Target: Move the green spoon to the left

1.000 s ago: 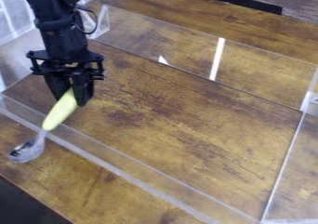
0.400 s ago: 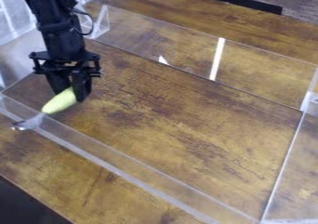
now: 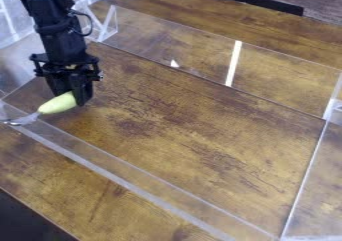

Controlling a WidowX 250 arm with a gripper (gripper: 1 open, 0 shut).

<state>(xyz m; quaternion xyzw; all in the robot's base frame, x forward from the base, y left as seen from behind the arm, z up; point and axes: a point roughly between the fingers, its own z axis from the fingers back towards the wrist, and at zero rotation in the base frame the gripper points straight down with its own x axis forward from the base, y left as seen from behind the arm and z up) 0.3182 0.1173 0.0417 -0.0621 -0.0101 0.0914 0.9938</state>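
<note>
Gripping the green spoon at the left of the frame

Jutting from the left edge, silver bowl first, then pale handle rising slightly rightward into the black gripper, clamped on it above the wooden table.

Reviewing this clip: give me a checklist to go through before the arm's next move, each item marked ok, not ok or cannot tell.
- Spoon in the gripper's grasp: ok, the green spoon's handle meets the gripper at its fingertips.
- Gripper closed on the handle: ok.
- Room around the clear barrier: not ok, the spoon is right at the near-left edge strip.
- Spoon lifted off the wooden table: cannot tell from this single view.
- Silver bowl free of the barrier: cannot tell, it overlaps the strip in the picture.
</note>
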